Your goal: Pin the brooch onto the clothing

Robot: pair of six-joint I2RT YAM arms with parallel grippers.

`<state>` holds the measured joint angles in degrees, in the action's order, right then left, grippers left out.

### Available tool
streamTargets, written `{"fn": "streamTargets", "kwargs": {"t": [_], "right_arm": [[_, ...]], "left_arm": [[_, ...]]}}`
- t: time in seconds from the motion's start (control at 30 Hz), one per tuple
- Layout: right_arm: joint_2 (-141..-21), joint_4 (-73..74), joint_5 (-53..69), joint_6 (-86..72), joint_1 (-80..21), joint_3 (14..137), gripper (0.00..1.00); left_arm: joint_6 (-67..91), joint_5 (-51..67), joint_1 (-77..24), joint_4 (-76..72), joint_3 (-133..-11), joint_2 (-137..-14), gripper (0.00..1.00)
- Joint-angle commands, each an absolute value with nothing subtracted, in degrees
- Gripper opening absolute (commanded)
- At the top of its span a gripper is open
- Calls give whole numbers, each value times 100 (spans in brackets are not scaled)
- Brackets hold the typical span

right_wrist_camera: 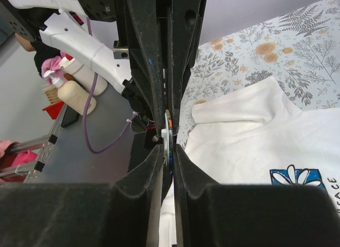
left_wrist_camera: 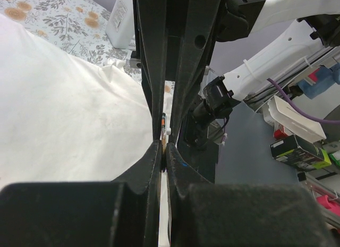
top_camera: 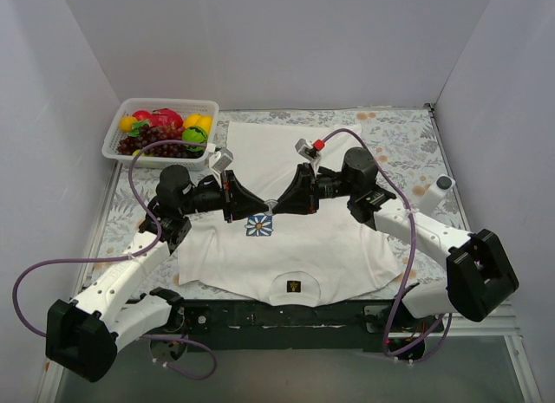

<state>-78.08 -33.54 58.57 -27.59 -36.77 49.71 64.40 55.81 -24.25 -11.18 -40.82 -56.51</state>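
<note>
The white T-shirt [top_camera: 321, 247] lies flat on the table, with a blue-and-white flower emblem [top_camera: 258, 225] on the chest and a black neck label [top_camera: 295, 288] at the near edge. My left gripper [top_camera: 261, 208] and right gripper [top_camera: 278, 206] meet tip to tip just above the emblem. The brooch, a thin disc seen edge-on, sits between the right fingertips [right_wrist_camera: 167, 131] and shows at the left fingertips in the left wrist view [left_wrist_camera: 163, 129]. Both grippers are shut on it. The shirt also shows in the left wrist view [left_wrist_camera: 64, 125] and the right wrist view [right_wrist_camera: 255, 135].
A white basket [top_camera: 117, 136] of toy fruit stands at the back left. A small white cylinder [top_camera: 444, 184] stands at the right edge of the floral tablecloth [top_camera: 408, 139]. White walls enclose the table on three sides.
</note>
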Motion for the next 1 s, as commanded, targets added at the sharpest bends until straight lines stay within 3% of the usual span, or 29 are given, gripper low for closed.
{"fn": "streamTargets", "kwargs": {"t": [0.0,0.23,0.57,0.97], "right_arm": [[-7910,-3533,5722,-2874,-3691,5106,18],[-8156,-2226,5056,-2716,-3718,5536,2],[-8261,-565,4105,-2189,-3788,6064,1],[-7701,-1870,4913,-1943,-3806,5450,1]], "left_arm": [[6460,5713,-2513,-1213,-4043,-5537,0],[6390,5450,-2742,-1134,-4087,-5520,0],[5915,4887,-3296,-448,-4535,-5774,0],[5757,4395,-3349,-343,-4439,-5538,0]]}}
